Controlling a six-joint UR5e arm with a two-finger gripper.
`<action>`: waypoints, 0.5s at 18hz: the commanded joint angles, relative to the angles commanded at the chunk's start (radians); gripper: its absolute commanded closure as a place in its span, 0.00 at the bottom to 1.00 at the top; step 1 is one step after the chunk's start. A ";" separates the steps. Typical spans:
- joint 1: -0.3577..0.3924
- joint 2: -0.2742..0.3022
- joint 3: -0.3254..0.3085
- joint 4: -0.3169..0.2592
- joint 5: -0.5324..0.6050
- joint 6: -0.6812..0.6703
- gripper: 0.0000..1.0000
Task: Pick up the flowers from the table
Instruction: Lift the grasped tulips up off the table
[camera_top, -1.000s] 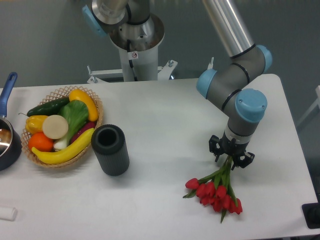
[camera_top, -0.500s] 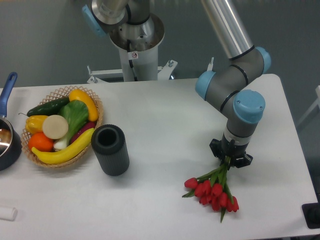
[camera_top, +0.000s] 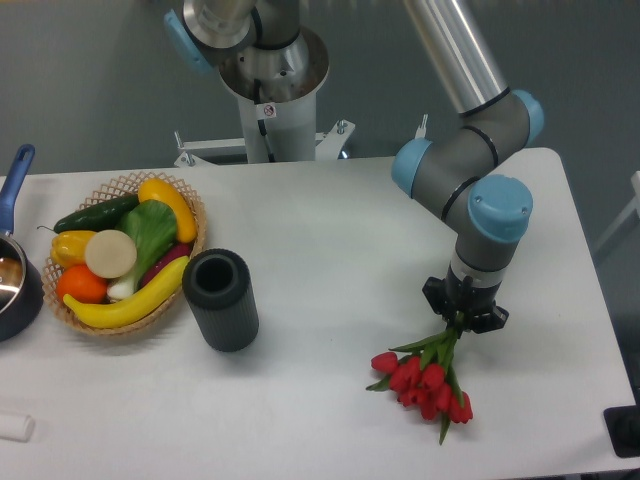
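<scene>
The flowers (camera_top: 425, 378) are a bunch of red tulips with green stems, at the front right of the white table (camera_top: 330, 240). The red heads point toward the front edge and the stems run up into my gripper (camera_top: 463, 312). The gripper points straight down and is shut on the stems near their upper end. I cannot tell whether the heads still touch the tabletop. The pale band on the stems is hidden by the fingers.
A black ribbed cylinder (camera_top: 220, 299) stands left of centre. A wicker basket of vegetables (camera_top: 125, 250) sits at the left, with a dark pot with a blue handle (camera_top: 14, 270) at the left edge. The robot base (camera_top: 268, 90) is at the back.
The gripper fingers went from spread around the stems to shut on them. The bunch has drawn slightly inward and shifted a little to the left.
</scene>
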 joint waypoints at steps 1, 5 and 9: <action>0.002 0.023 0.000 -0.002 -0.005 -0.002 0.77; 0.006 0.124 0.000 -0.003 -0.142 -0.081 0.76; 0.006 0.175 0.002 0.000 -0.248 -0.153 0.76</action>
